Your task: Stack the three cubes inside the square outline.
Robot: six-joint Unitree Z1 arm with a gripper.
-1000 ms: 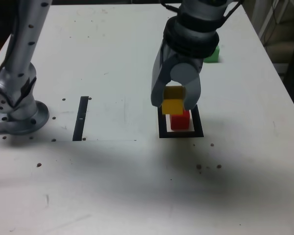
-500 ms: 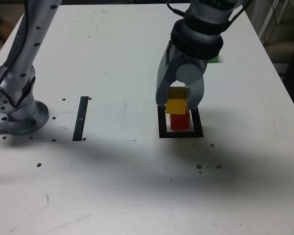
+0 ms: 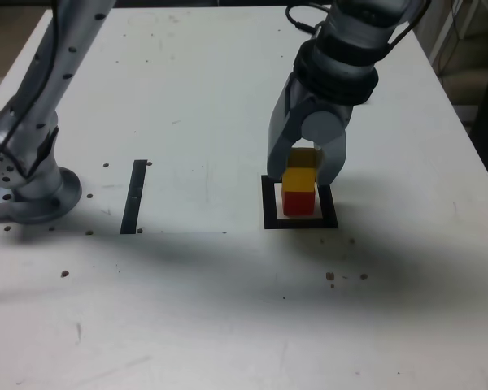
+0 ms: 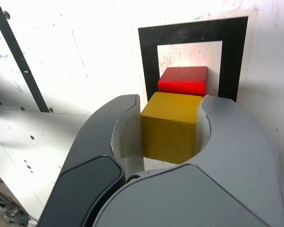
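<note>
My gripper (image 3: 306, 168) is shut on the yellow cube (image 3: 299, 180), one finger on each side of it. The yellow cube is directly over the red cube (image 3: 298, 202) and looks to be resting on it, though I cannot tell whether they truly touch. The red cube stands inside the square outline (image 3: 269, 205), a thick black frame with a pale centre. In the wrist view the yellow cube (image 4: 170, 125) fills the gap of the gripper (image 4: 173, 101), and beyond it show the red cube's top (image 4: 182, 79) and the outline (image 4: 147, 56).
A thin black strip (image 3: 134, 195) lies on the white table at the exterior view's left of the outline, also visible in the wrist view (image 4: 19, 56). The arm's base (image 3: 32, 195) stands at the far left. The table's edge (image 3: 472, 154) runs down the right.
The gripper has come down with the yellow cube and shifted slightly to the exterior view's right, from hanging above the red cube to level with its top. The grip stays shut.
</note>
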